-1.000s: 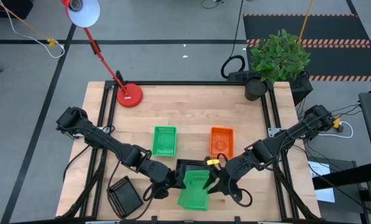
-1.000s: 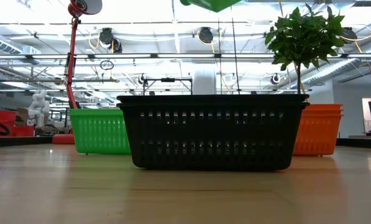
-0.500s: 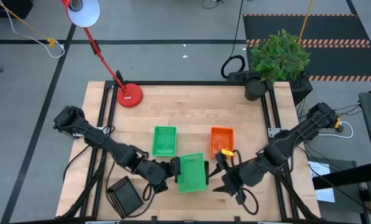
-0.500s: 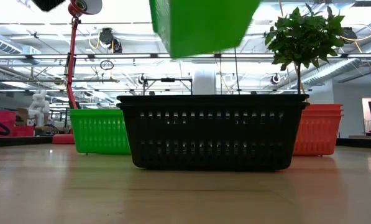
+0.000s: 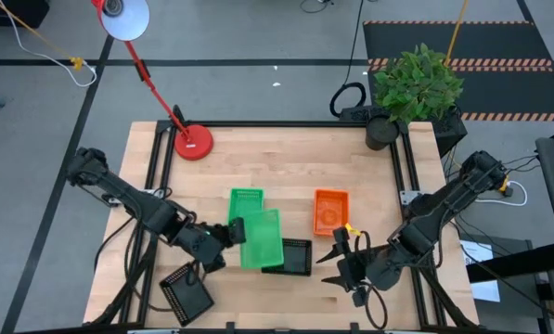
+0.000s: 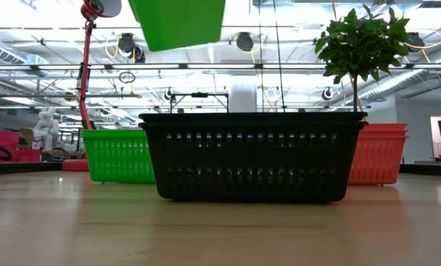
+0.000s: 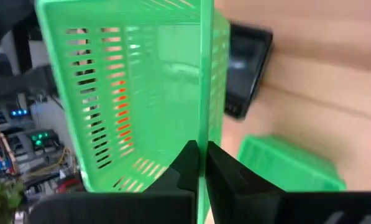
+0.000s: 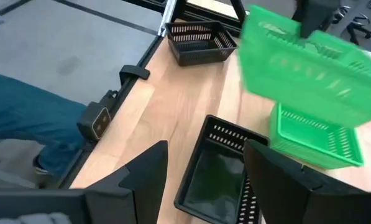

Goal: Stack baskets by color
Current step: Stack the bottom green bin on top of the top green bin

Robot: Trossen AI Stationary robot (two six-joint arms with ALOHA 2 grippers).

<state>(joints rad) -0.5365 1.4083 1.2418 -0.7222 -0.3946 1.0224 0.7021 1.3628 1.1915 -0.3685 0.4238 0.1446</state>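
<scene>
My left gripper (image 5: 232, 232) is shut on a green basket (image 5: 262, 239) and holds it in the air; the low view shows this basket (image 6: 177, 22) high above the table. Partly under it, a second green basket (image 5: 246, 202) stands on the table. A black basket (image 5: 295, 258) stands just right of the held one. An orange basket (image 5: 330, 211) sits farther right, and another black basket (image 5: 186, 292) is at the near left corner. My right gripper (image 5: 337, 259) hangs open to the right of the black basket with nothing between its fingers. My left gripper pinches one side wall of the green basket (image 7: 203, 134), with one finger (image 7: 186, 163) inside the basket and the other outside. The fingers come from the table's left, slanting down. The basket is lifted clear of the table and tilted.
A red lamp base (image 5: 194, 143) stands at the far left of the table and a potted plant (image 5: 414, 88) at the far right corner. The bare wood at the table's middle and far side (image 5: 286, 158) is free room.
My right gripper has opened, let go of the green basket and drawn back toward the table's right edge. My left gripper has carried the basket up and toward the table's left and far side, from the near side of the black basket to over the standing green one.
</scene>
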